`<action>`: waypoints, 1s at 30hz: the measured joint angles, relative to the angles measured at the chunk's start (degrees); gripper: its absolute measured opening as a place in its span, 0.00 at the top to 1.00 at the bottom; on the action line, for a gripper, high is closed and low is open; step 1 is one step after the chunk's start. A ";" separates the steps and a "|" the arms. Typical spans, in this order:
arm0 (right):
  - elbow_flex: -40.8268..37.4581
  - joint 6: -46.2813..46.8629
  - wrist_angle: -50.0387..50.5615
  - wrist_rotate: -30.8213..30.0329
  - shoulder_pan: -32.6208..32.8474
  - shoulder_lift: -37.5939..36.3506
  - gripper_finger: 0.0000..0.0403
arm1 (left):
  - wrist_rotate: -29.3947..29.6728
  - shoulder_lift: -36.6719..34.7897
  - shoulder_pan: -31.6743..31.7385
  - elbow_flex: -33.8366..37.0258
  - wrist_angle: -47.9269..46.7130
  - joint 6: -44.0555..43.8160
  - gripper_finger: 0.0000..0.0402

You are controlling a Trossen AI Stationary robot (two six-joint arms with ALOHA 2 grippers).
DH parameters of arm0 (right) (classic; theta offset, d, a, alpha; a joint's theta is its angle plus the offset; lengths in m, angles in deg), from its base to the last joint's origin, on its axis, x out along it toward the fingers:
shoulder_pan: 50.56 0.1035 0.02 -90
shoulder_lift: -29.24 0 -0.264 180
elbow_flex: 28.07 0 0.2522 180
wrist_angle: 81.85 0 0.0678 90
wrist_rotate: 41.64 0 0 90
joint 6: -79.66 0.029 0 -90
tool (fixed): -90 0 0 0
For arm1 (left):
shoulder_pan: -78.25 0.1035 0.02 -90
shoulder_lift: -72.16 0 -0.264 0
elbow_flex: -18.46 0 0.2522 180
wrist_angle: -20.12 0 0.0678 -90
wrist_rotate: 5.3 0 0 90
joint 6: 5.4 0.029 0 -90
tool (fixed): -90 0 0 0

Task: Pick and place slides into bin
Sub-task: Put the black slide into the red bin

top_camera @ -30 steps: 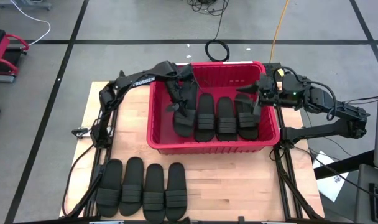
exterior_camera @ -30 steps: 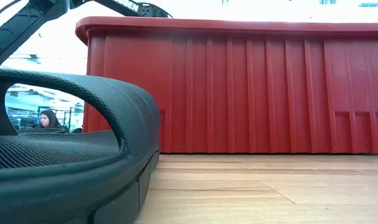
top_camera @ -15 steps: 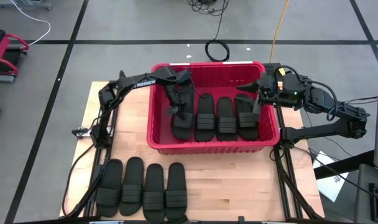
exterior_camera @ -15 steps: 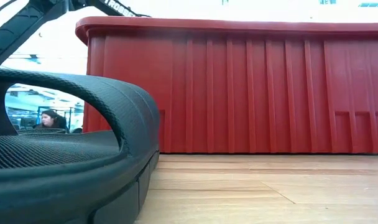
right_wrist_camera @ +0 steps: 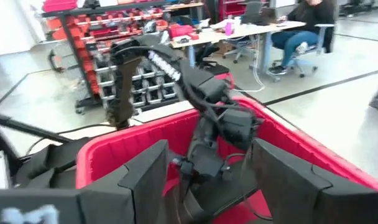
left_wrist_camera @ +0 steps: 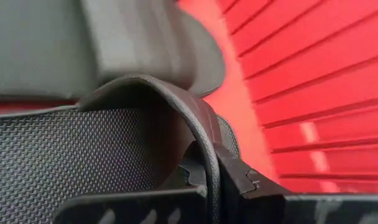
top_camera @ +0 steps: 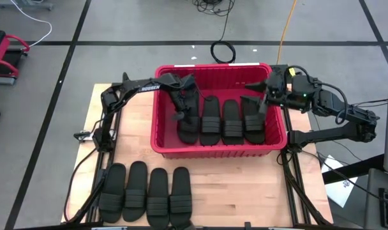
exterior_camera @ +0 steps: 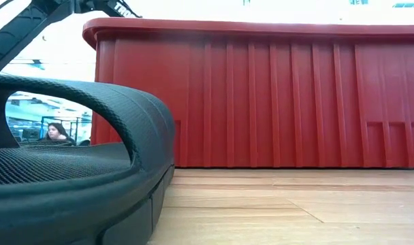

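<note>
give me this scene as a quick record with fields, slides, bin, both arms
slides in bin: four, lying side by side on the bin floor
leftmost slide in bin: left tool shut on its strap
slides on table: four in a row at the near edge, outside the bin
right tool: open, empty, above the bin's right end
background: person seated in the room beyond

A robotics lab or workshop

Red parts-bin racks (right_wrist_camera: pixel 83 18), desks (right_wrist_camera: pixel 239 31) with a seated person (right_wrist_camera: pixel 301 25), grey floor (top_camera: pixel 149 19) with black tape lines and loose cables (top_camera: pixel 223 51)
</note>
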 joint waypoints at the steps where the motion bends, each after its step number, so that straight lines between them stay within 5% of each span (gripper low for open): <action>1: 0.00 0.05 0.00 -0.20 -0.02 -0.02 0.45 | 0.14 0.00 0.02 1.08 1.58 -1.19 1.00; 23: 0.00 0.42 0.00 -1.81 -0.02 -0.01 0.45 | -0.76 0.68 -1.17 3.62 7.34 -7.07 1.00; 30: 0.00 0.42 0.04 -1.81 -0.02 -0.02 0.45 | -0.97 0.70 -1.16 3.97 8.07 -10.88 0.92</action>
